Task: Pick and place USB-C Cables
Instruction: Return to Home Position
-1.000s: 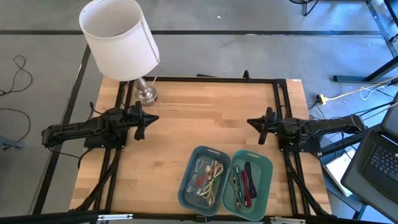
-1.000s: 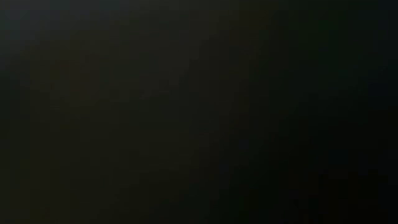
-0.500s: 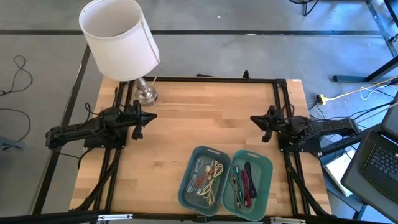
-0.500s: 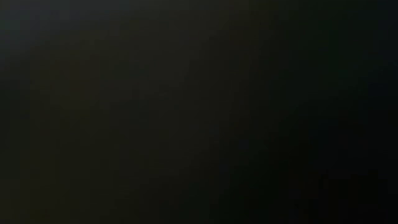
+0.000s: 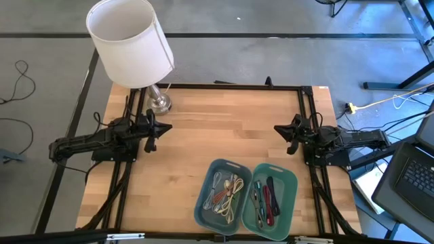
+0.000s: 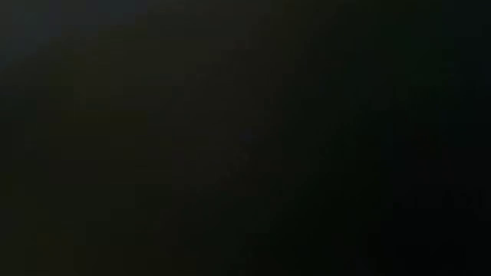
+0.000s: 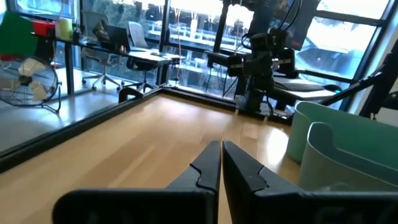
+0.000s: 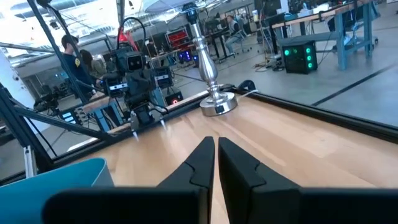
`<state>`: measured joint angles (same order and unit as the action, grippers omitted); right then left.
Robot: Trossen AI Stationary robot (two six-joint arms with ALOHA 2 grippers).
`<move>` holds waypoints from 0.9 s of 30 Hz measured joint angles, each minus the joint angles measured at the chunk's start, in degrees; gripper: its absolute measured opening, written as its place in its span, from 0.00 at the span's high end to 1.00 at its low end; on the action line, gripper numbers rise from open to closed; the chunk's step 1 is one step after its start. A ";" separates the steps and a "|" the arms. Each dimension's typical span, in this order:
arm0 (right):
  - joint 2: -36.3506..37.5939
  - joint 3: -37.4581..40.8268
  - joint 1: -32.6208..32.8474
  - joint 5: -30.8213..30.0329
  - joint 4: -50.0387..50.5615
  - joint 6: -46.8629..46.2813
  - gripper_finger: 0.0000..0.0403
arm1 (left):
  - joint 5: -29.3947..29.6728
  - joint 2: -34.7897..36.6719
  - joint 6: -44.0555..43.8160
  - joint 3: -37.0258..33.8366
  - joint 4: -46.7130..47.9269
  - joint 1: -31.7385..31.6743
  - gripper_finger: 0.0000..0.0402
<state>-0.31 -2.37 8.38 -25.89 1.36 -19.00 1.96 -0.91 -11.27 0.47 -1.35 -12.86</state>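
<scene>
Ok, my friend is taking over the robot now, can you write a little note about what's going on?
Left gripper: shut, empty, at the table's left side.
Right gripper: shut, empty, at the right side.
Cables: all lie in the blue tray and green tray near the front edge; none on the bare table.
Done: picking looks finished.
Left: probably only parking the arms.

Wooden table (image 5: 224,129) in a bright workshop.
A white-shaded lamp (image 5: 130,41) stands on one corner of the table above grey floor (image 5: 271,57); tall windows (image 7: 186,25), desks (image 7: 152,56), office chairs (image 7: 137,32) and a fan (image 7: 28,78) fill one side, and a laptop (image 5: 413,175) sits beyond the table's edge.
</scene>
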 joint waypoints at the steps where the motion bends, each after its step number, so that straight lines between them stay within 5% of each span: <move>1: -0.08 0.01 0.00 0.01 -0.01 0.00 0.94 | 0.00 0.02 0.00 0.00 0.13 0.00 0.98; 20: 0.28 2.03 -0.06 0.94 -6.51 0.87 0.94 | -0.07 0.02 0.00 0.00 -0.12 0.02 0.97; 27: 0.25 2.03 -4.60 21.53 -3.76 10.42 0.94 | -0.07 0.02 0.00 0.00 -0.14 0.00 0.98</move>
<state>-0.05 -0.34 3.78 -4.36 -2.40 -8.59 1.89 -0.89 -11.27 0.47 -1.50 -12.86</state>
